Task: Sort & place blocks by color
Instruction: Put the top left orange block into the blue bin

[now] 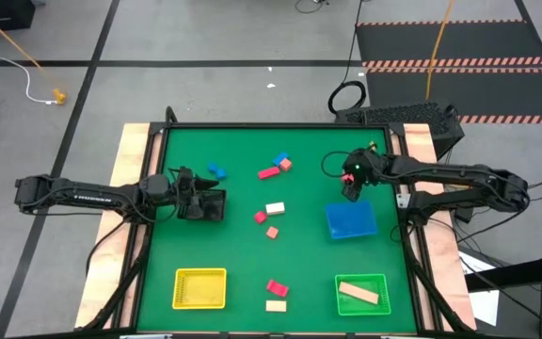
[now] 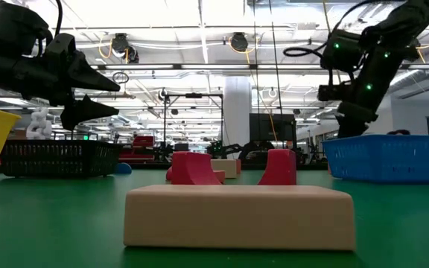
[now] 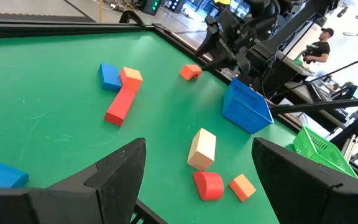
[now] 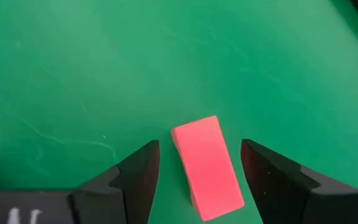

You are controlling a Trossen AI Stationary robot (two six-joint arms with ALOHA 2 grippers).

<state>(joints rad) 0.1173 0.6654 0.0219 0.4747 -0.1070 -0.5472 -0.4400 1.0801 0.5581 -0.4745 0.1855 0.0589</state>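
Note:
Blocks lie scattered on the green table: a blue one [image 1: 216,171], a blue, salmon and red cluster [image 1: 276,167], then cream [image 1: 275,208], red [image 1: 261,217] and salmon [image 1: 273,232] ones mid-table. A red [image 1: 277,287] and a cream block [image 1: 275,305] sit near the front edge. My right gripper [image 1: 349,191] [image 4: 199,144] is open, just beyond the blue tray [image 1: 351,221]. Its fingers stand on either side of a salmon-pink block [image 4: 205,165] lying flat on the table, with gaps on both sides. My left gripper [image 1: 210,202] [image 3: 199,143] is open and empty, raised above the black tray [image 2: 58,158].
A yellow tray [image 1: 200,287] sits at the near left. The green tray [image 1: 360,294] at the near right holds a cream bar [image 1: 358,293]. In the low view a cream bar [image 2: 240,216] lies close in front, with red blocks [image 2: 192,167] behind it. The table has raised black side edges.

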